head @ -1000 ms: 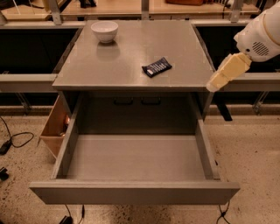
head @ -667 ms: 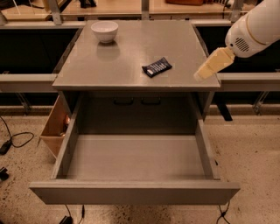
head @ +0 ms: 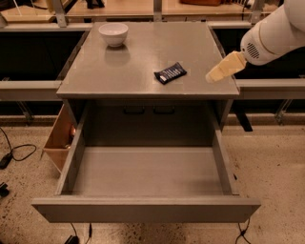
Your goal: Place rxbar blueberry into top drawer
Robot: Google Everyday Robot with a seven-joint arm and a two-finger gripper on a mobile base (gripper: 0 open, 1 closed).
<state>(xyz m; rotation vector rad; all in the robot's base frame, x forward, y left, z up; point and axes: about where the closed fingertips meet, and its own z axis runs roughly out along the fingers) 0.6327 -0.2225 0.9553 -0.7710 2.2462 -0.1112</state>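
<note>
white rounded arm (head: 276, 31), dotted vent grille (head: 253, 50); tan tapered gripper (head: 212, 76) above cabinet (head: 138, 66) right edge

We see a speckled beige floor (head: 271, 167), with a black cable (head: 6, 160) trailing across it at the left. A grey cabinet (head: 143, 57) stands in the middle, its flat top catching a soft sheen from overhead light. Against its left side leans a tan wooden box (head: 59, 138). Grey metal rails (head: 28, 88) run left and right behind the cabinet, with dark recesses above them. At the far edge we see a pale wooden benchtop (head: 124, 7) crossed by metal uprights (head: 59, 12). The gripper (head: 210, 77) hangs over the cabinet's near right corner.
</note>
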